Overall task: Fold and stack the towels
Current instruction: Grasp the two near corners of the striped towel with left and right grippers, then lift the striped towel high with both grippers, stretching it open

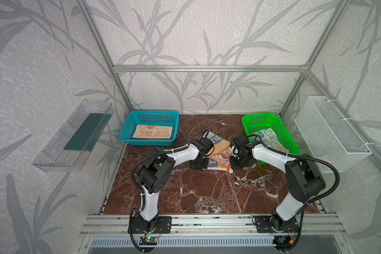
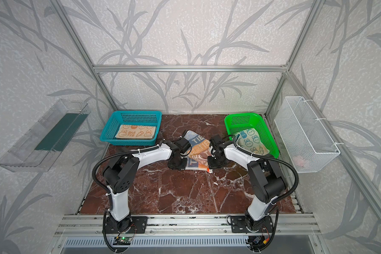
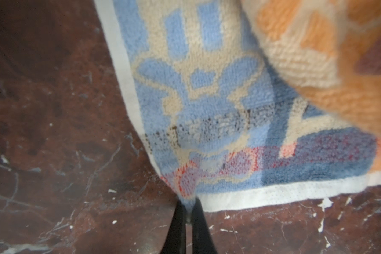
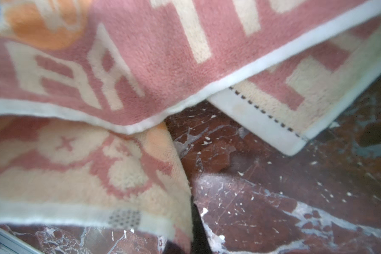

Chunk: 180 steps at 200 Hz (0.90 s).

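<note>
A towel (image 1: 218,151) (image 2: 198,151) with blue, orange and pink lettering bands lies crumpled on the marble table between my two arms. My left gripper (image 1: 199,163) (image 2: 177,163) points down at its near left corner. In the left wrist view the gripper (image 3: 188,203) is shut on the blue corner of the towel (image 3: 207,110). My right gripper (image 1: 240,161) (image 2: 217,162) is at the towel's right side. In the right wrist view it (image 4: 190,212) is shut on the towel's pink-and-cream edge (image 4: 97,176); one finger is hidden behind the cloth.
A folded peach bunny towel (image 1: 152,132) lies in the blue basket (image 1: 128,129) at the back left. A cream-and-blue towel (image 1: 271,137) sits loosely in the green basket (image 1: 282,129) at the back right. A white wire basket (image 1: 330,134) and a clear tray (image 1: 73,136) hang on the side walls.
</note>
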Each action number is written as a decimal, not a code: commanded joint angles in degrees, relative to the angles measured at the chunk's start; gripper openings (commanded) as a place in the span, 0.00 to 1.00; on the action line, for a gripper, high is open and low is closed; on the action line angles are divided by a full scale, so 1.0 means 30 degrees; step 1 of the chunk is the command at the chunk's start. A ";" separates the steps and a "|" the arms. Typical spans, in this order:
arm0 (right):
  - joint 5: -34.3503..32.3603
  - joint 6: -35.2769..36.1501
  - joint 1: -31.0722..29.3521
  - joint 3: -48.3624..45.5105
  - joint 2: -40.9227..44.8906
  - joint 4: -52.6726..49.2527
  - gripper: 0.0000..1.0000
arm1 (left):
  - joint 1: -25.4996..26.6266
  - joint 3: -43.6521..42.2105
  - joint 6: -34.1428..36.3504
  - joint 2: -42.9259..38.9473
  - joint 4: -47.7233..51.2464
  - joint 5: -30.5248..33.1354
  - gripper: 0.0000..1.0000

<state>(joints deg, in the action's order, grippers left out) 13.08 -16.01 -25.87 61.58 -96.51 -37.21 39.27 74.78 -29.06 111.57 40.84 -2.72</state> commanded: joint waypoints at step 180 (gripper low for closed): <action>0.3972 -0.1624 0.2018 1.8550 0.0917 -0.4008 0.00 | -0.6204 2.3836 0.2019 -0.1883 0.9680 -0.0574 0.00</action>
<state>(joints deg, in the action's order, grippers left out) 22.85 -21.06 -20.27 113.16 -92.82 -44.91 21.50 143.79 -23.53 107.07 65.63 -5.63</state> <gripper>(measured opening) 0.049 0.050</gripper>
